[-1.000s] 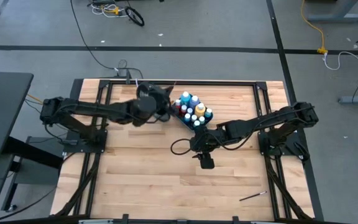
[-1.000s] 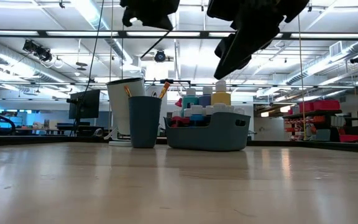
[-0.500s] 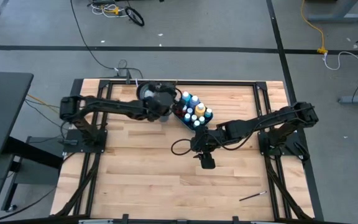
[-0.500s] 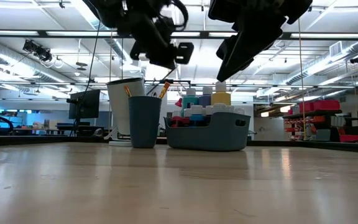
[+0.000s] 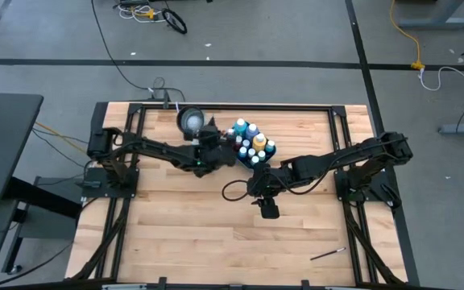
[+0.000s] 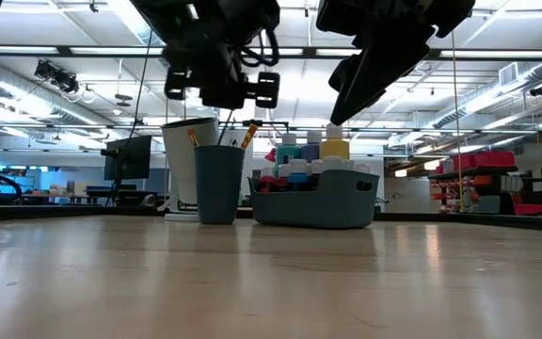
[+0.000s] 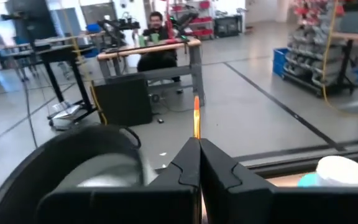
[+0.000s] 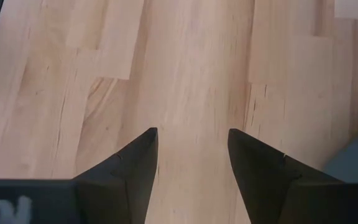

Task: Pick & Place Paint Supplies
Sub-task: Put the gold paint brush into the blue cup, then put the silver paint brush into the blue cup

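A dark blue cup stands at the far middle of the table, with brushes sticking out of its top. To its right, a teal tray holds several paint bottles. My left gripper hangs level and shut, just nearer than the cup and tray. An orange brush handle rises right beyond its fingertips. My right gripper hangs open over bare wood on the tray's near side, slanting down. My left gripper is shut, its fingers pointing level toward the far edge. The orange brush handle stands upright in line with the fingertips, which hide its lower part. I cannot tell whether they touch it.
One loose brush lies flat near the table's near right corner. A white bottle cap shows beside my left fingers. The wood nearer than both grippers is open. A person sits at a desk in the room beyond the table.
My left gripper has come down from above the cup and moved a little toward the near and right edges, uncovering the pale bin behind the cup. It has tipped from slanting down to level and rolled, and its fingers have stayed shut.
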You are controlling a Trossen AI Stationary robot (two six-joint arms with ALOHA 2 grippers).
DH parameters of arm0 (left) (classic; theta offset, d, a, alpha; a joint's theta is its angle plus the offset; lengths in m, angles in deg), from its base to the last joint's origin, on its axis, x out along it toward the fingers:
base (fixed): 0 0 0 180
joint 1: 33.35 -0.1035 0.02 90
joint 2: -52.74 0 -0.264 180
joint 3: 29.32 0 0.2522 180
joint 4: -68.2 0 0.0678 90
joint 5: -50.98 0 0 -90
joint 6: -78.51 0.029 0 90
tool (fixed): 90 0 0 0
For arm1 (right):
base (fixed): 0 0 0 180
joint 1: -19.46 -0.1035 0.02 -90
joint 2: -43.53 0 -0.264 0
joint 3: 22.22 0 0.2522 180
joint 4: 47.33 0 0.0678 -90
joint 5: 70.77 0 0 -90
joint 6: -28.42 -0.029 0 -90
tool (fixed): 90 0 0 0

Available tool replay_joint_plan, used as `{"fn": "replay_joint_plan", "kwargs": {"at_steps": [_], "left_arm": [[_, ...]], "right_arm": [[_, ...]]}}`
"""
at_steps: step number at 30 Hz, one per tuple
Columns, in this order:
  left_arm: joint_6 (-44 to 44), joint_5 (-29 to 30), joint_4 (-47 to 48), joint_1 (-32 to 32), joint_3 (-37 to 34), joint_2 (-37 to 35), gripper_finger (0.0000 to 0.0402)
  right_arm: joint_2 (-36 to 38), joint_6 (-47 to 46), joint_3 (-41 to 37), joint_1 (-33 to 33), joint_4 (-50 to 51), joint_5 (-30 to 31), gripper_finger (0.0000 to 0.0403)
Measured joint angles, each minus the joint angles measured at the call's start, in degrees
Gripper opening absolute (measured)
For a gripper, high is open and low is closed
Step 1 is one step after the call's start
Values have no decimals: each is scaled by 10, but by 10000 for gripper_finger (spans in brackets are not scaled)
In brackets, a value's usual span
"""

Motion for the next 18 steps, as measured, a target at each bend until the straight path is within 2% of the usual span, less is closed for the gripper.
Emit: {"fn": "replay_joint_plan", "kwargs": {"at_steps": [3,6,14,18], "left_arm": [[-104,14,74,8,0,0,6],[-149,13,114,8,0,0,18],[-88,4,99,8,0,0,46],[-82,-11,98,9,0,0,58]], "right_arm": [[0,0,0,0,0,0,197],[0,-1,0,0,-3,0,197],[0,-32,0,0,-26,-2,197],[0,-46,0,0,-17,-33,197]]}}
